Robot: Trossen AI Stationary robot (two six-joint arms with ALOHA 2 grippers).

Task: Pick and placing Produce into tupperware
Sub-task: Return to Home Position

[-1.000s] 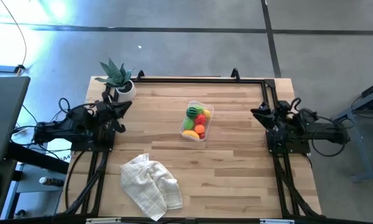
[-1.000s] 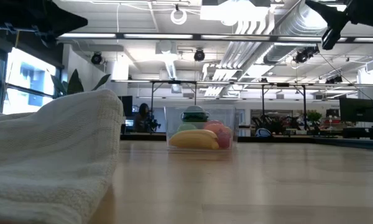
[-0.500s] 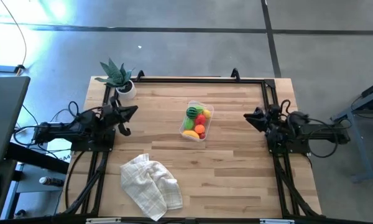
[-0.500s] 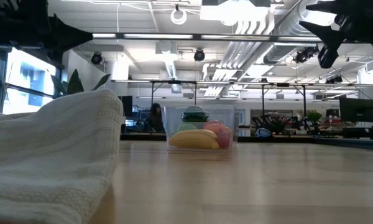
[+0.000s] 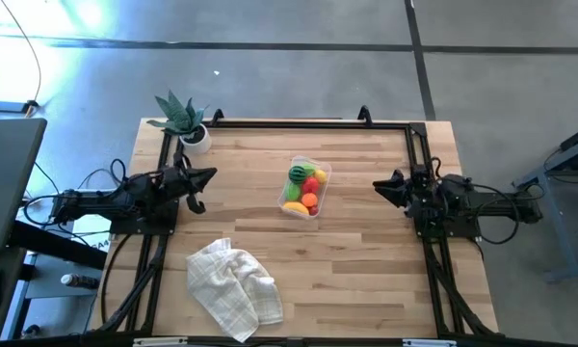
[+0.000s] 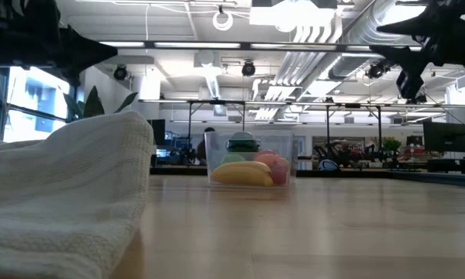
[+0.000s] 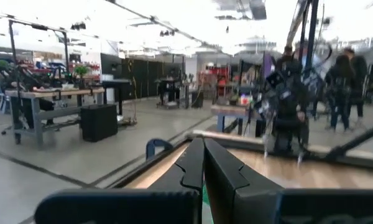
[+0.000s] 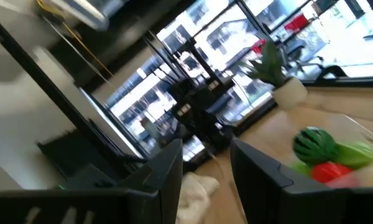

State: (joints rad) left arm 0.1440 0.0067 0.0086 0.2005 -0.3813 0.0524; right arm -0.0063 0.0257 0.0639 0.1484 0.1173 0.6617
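From above, the tupperware (image 5: 321, 172) sits near the middle of the wooden surface (image 5: 366, 260), with the produce inside: a striped green melon (image 5: 297, 174), a red piece (image 5: 311, 185), an orange ball (image 5: 310, 200), a yellow banana (image 5: 294, 206) and a green piece (image 5: 290, 191). The left pincer (image 5: 208, 174) hangs at the surface's left edge and the right pincer (image 5: 380, 186) at its right edge, both well apart from the tub and pointing toward it. A white checked cloth (image 5: 233, 287) lies crumpled near the front left, and a potted plant (image 5: 180, 118) stands at the back left corner.

At table height, the tub (image 6: 249, 147) rests flat, banana (image 6: 240, 173) in front, melon (image 6: 242, 143) behind, with the cloth (image 6: 62, 194) bulking large close by.

The left wrist view shows its two fingers (image 7: 189, 168) pressed together, holding nothing.

The right wrist view shows its fingers (image 8: 168, 174) spread apart (a clear gap between them), empty, with the melon (image 8: 314, 144) and red piece (image 8: 328, 171) off to one side.
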